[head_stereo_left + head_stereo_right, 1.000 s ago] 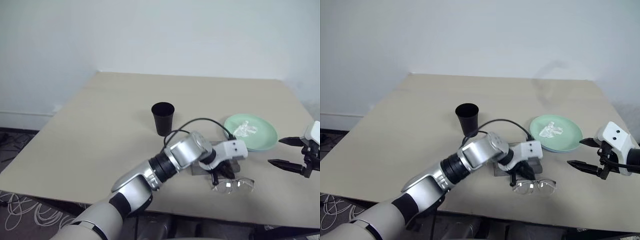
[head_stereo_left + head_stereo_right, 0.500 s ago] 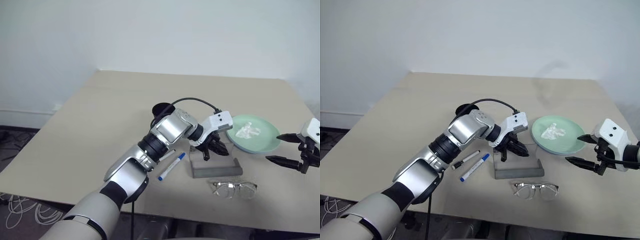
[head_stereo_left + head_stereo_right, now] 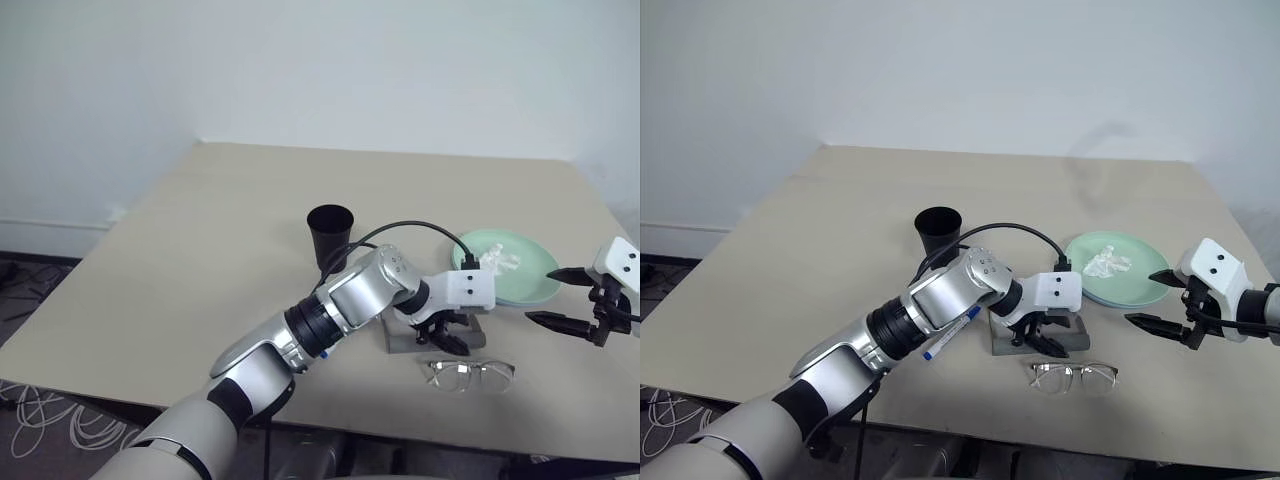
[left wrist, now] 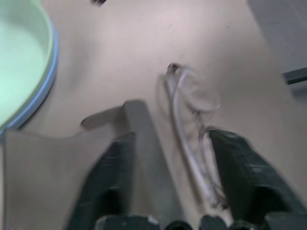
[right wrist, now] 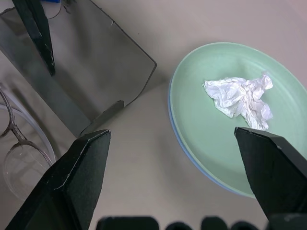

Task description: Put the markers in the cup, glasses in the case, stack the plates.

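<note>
The glasses [image 3: 1073,376] lie flat on the table [image 3: 820,250] at lower centre of the right eye view, just below the near edge of the grey case [image 3: 1072,332] and apart from it; the left gripper [image 3: 1040,340] hangs over that gap with its jaws spread, holding nothing, one finger by the case edge and the other by the frame, as the left wrist view shows.

The main risk, as I judge it, is a poor bite on thin wire: fingers closing on a lens or a temple arm could bend the frame, or skid it toward the table's near edge, which is close; a finger could also catch the case and shove it against the plates [image 3: 1118,268].

Those plates sit at centre right, mint on top of blue, already stacked, with a crumpled tissue [image 5: 241,98] on top. A blue-capped marker [image 3: 950,334] shows left of the case, half hidden under the left forearm; a sweep of that arm could roll it away, or tip the cup [image 3: 937,233] standing behind at centre.

The right gripper [image 3: 1162,297] hovers wide open and empty at the right edge, near the plates; I judge it a small collision risk should both arms converge on the case.
</note>
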### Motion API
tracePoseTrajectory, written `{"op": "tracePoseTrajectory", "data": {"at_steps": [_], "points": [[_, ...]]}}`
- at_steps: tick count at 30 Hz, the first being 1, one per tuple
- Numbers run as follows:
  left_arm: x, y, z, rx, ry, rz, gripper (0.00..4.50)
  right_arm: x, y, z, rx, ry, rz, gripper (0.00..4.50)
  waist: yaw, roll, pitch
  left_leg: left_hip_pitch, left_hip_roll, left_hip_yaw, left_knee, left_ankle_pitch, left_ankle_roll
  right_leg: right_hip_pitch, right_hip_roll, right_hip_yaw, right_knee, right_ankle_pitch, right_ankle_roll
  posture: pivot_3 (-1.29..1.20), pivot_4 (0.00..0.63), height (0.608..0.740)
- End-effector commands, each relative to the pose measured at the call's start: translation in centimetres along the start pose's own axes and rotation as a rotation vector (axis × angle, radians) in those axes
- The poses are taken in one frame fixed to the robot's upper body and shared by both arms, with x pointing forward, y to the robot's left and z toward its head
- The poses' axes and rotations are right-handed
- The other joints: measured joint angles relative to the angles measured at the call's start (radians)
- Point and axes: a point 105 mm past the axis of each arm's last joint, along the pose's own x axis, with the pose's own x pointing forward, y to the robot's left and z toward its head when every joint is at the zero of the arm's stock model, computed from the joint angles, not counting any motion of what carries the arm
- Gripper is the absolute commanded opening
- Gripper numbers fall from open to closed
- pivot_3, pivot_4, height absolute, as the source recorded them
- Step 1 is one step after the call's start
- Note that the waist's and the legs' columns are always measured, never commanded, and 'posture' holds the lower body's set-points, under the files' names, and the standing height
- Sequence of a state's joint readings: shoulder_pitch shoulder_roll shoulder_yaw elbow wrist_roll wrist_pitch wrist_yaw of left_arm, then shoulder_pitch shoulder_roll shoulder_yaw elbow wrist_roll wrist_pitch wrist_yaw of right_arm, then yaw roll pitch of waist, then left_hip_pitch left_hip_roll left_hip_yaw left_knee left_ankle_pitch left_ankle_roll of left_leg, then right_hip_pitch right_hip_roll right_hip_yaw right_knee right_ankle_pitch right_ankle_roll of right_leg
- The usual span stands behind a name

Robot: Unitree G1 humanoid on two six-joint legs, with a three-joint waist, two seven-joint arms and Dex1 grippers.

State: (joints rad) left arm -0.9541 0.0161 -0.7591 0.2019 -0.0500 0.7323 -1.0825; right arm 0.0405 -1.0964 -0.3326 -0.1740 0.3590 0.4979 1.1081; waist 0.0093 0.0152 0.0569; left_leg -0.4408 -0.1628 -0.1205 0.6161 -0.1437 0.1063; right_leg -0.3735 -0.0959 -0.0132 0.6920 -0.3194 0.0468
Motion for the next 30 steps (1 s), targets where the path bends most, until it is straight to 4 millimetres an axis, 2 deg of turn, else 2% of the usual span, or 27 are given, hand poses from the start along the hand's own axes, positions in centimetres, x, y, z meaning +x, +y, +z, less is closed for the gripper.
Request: {"op": "tracePoseTrajectory", "data": {"at_steps": [1, 12, 25, 30], "points": [[0.5, -0.4, 1.7, 0.059, -0.018, 0.015, 3.50, -0.2, -0.5, 1.2, -0.037, -0.030, -0.027, 4.50, 0.000, 0.000, 0.000, 0.000, 0.000, 0.000, 0.000, 0.000, 0.000, 0.000, 0.000, 0.000, 0.000, 0.000, 0.000, 0.00, 0.000, 0.722], [2.7, -0.9, 1.6, 0.151, 0.056, 0.045, 3.50, -0.4, 0.0, 0.9, -0.036, -0.018, -0.006, 4.50, 0.000, 0.000, 0.000, 0.000, 0.000, 0.000, 0.000, 0.000, 0.000, -0.001, 0.000, -0.001, 0.000, 0.000, 0.001, 0.00, 0.000, 0.722], [3.3, -1.2, 1.3, 0.158, 0.082, 0.042, 3.50, -2.3, 1.9, 0.6, -0.082, 0.019, 0.165, 4.50, 0.000, 0.001, 0.000, 0.000, -0.001, 0.000, 0.000, 0.000, 0.000, 0.000, -0.001, -0.001, 0.000, 0.000, 0.001, 0.00, 0.000, 0.722], [3.6, -1.6, 0.8, 0.160, 0.104, 0.030, 3.50, -2.6, 1.7, 0.8, -0.105, 0.015, 0.160, 4.50, 0.000, 0.001, 0.000, 0.000, -0.001, 0.000, 0.000, 0.000, 0.000, 0.000, -0.001, -0.001, 0.000, 0.000, 0.001, 0.00, 0.000, 0.722]]}}
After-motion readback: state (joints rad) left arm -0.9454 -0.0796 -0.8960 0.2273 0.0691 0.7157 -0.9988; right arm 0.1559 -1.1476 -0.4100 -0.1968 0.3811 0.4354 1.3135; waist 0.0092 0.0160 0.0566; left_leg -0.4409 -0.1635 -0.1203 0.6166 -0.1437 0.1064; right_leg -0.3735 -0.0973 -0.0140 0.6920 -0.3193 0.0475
